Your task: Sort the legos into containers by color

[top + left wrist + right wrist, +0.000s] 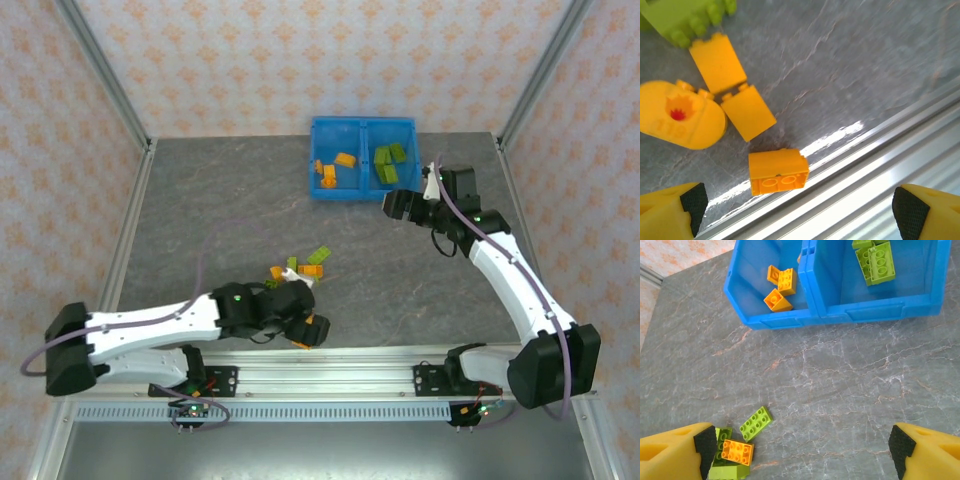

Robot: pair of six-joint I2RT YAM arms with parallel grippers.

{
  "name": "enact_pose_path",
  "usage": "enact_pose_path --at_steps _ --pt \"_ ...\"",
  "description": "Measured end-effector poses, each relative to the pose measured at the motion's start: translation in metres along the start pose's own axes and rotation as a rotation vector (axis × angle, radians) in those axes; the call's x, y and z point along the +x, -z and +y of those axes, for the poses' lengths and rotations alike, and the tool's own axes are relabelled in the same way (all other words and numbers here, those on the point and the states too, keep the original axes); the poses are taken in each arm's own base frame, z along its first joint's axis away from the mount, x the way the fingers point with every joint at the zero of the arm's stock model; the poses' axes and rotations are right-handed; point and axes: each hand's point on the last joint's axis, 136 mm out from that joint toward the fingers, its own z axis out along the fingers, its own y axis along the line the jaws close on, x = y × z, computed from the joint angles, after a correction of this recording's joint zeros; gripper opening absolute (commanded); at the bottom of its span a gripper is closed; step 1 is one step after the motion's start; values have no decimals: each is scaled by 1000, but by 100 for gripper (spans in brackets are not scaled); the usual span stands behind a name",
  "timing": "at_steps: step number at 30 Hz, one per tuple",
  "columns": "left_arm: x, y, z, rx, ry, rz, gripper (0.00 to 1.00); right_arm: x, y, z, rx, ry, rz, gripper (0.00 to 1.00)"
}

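Where veined grey table (pixel 850 70) shines, boxy orange lego (pixel 778 171)

We see our right gripper (pixel 800 457) with its two yellow fingers (pixel 670 457) wide apart and bare gray table (pixel 840 390) between them. Far ahead of the fingers sits the blue bin (pixel 790 320). One box in it holds orange bricks (pixel 780 287), and the other holds green bricks (pixel 877 260). Just beside one finger lies an orange brick (pixel 737 451) touching green ones, with one more green brick (pixel 756 423) a little ahead.

Open table (pixel 220 200) between blue bin (pixel 360 193) and loose legos (pixel 312 262), metal rail (pixel 880 170) close beside near orange brick (pixel 778 171)
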Motion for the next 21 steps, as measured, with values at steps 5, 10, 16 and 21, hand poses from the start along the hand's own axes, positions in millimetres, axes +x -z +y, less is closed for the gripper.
enact_pose_path --at_steps 5,10,16,21 --pt "20 -36 9 -107 -34 110 100 1 0 2 -13 0 6 92" --pt "29 -53 17 -161 -55 163 90 1 0 3 -16 -1 7 92" --pt "33 -62 18 -163 -82 178 73 2 0 3 -19 -6 11 93" --pt "49 -69 27 -167 -89 217 55 5 1 2 -12 -16 27 93"
